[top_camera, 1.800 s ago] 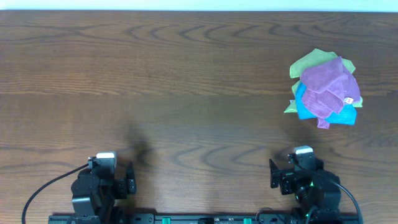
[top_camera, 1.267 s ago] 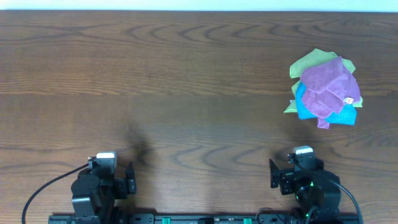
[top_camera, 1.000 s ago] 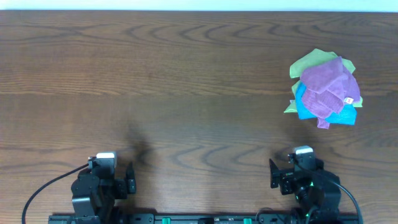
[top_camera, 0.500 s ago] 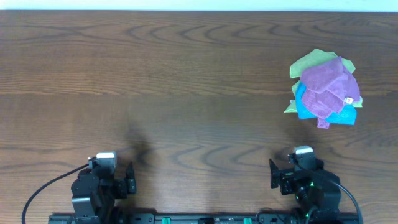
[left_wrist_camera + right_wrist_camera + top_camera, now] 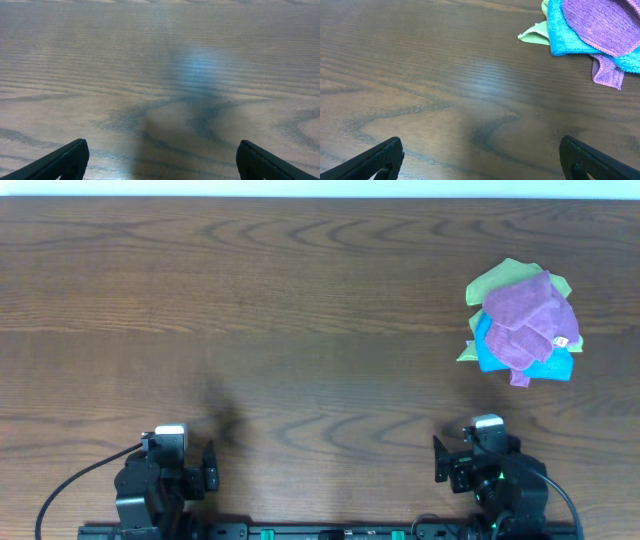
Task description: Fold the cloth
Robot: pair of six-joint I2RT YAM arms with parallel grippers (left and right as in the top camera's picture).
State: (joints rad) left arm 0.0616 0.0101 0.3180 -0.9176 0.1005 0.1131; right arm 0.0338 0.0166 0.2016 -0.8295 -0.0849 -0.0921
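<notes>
From above, nothing has moved. One purple cloth [image 5: 525, 325] tops one blue cloth [image 5: 555, 368] and one green cloth [image 5: 500, 280], far right. My left gripper [image 5: 160, 161] is wide, empty. My right gripper [image 5: 480, 157] is wide too, purple cloth ahead.

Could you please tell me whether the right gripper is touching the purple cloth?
Apart. The overhead view shows bare table between the right gripper and the purple cloth.
</notes>
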